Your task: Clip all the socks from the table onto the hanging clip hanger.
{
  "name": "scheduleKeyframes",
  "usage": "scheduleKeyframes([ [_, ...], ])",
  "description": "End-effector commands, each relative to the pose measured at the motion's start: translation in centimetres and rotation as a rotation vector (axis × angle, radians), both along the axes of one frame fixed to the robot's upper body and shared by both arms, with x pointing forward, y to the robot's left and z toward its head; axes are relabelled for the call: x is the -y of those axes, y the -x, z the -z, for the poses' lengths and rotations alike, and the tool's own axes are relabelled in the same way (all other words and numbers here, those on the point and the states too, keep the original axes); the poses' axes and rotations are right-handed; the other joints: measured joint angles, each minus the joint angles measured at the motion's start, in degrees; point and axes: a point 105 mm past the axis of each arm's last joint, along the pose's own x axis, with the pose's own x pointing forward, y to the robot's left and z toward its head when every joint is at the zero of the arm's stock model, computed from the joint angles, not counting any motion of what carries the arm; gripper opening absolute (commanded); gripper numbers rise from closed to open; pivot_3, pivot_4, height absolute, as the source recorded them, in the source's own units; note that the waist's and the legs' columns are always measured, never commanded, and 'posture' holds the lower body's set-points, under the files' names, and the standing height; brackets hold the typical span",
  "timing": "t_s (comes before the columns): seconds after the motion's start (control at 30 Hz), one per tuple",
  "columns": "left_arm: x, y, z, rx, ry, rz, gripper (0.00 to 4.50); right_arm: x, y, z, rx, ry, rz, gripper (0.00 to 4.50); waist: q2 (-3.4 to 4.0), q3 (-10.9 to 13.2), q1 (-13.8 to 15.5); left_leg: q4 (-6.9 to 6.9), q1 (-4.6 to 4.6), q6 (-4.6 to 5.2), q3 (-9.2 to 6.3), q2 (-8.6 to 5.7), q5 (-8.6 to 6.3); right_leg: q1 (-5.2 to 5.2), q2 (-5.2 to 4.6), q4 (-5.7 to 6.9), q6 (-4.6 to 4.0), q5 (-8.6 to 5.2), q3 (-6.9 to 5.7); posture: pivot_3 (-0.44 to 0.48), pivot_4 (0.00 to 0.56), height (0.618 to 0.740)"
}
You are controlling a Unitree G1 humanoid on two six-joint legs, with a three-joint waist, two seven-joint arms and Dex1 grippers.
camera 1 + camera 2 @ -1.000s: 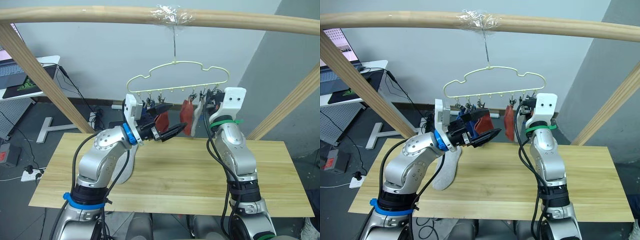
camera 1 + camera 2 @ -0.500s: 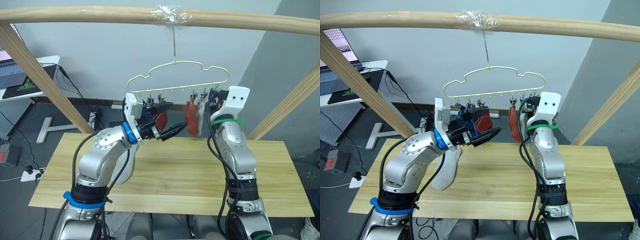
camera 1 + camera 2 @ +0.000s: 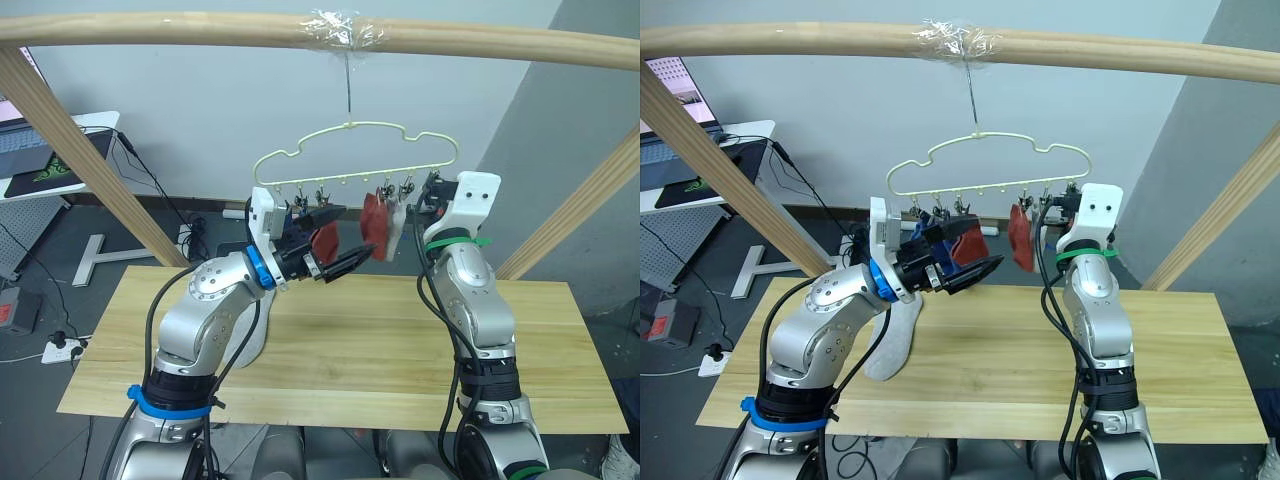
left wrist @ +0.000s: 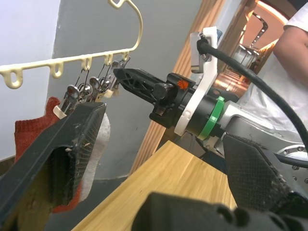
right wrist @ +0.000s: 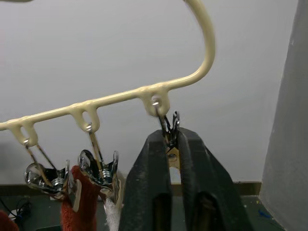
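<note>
Overhead, wavy pale-yellow wire clip hanger [image 3: 355, 152]

two red socks [image 3: 372, 222], two grey [image 3: 396, 222], one hanger [image 3: 352, 150].

grey sock [image 3: 892, 340] on wooden table [image 3: 1180, 370]

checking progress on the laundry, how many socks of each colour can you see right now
rust red socks: 2
light grey socks: 2
blue socks: 1 in sight, partly hidden, maybe more behind
total: 5 in sight
</note>
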Motion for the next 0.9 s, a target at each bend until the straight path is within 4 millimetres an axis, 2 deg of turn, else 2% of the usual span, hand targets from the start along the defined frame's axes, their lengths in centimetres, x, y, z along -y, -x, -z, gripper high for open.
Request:
scheduleKeyframes([
  [0.03, 0.6, 1.0, -1.5, 0.054, 0.02, 0.036, 4.5, -0.2, 0.3, -1.2, 0.054, 0.021, -0.006, 0.01, 0.0, 0.0, 0.0, 0.0, 0.0, 0.0, 0.0, 0.0, 0.0, 0.0, 0.0, 0.0, 0.0, 0.0, 0.0, 0.126, 0.169, 0.74],
  [0.27, 0.4, 1.0, -1.1, 0.042, 0.014, 0.026, 4.5, -0.1, 0.3, -1.2, 0.048, 0.067, -0.017, 0.01, 0.0, 0.0, 0.0, 0.0, 0.0, 0.0, 0.0, 0.0, 0.0, 0.0, 0.0, 0.0, 0.0, 0.0, 0.0, 0.126, 0.169, 0.74],
  [0.33, 0.1, 0.9, -0.3, 0.023, 0.0, -0.004, 4.5, 0.2, 0.6, -0.9, 0.031, 0.106, -0.038, 0.01, 0.0, 0.0, 0.0, 0.0, 0.0, 0.0, 0.0, 0.0, 0.0, 0.0, 0.0, -0.01, 0.0, 0.0, 0.0, 0.122, 0.176, 0.74],
  [0.47, -1.9, 0.5, 3.7, -0.054, -0.097, -0.101, 4.5, 1.1, 1.3, 0.0, -0.053, 0.181, -0.117, 0.01, 0.02, 0.0, -0.1, -0.03, 0.0, 0.01, 0.02, 0.0, -0.01, 0.0, 0.0, -0.06, -0.02, -0.01, 0.02, 0.114, 0.182, 0.74],
  [0.67, -5.1, 0.4, 8.5, -0.119, -0.212, -0.222, 4.5, 2.8, 2.5, -1.1, -0.118, 0.235, -0.203, 0.01, 0.0, 0.0, -0.1, -0.04, 0.05, 0.01, 0.01, 0.0, -0.01, 0.03, 0.0, -0.04, -0.05, -0.03, 0.03, 0.099, 0.182, 0.74],
  [0.8, -7.5, -0.5, 10.9, -0.16, -0.249, -0.356, 4.5, 2.5, 3.2, -1.2, -0.18, 0.216, -0.282, 0.01, 0.0, 0.0, -0.1, -0.04, 0.11, 0.02, 0.04, 0.0, -0.01, 0.08, 0.01, -0.06, -0.06, -0.04, 0.05, 0.089, 0.179, 0.74],
  [0.9, -10.3, -2.0, 13.6, -0.223, -0.345, -0.528, 4.5, 1.9, 3.9, -0.9, -0.243, 0.183, -0.347, 0.01, -0.01, 0.0, -0.2, -0.04, 0.12, 0.02, 0.03, 0.01, -0.01, 0.08, 0.02, -0.05, -0.06, -0.05, 0.05, 0.074, 0.175, 0.74],
])
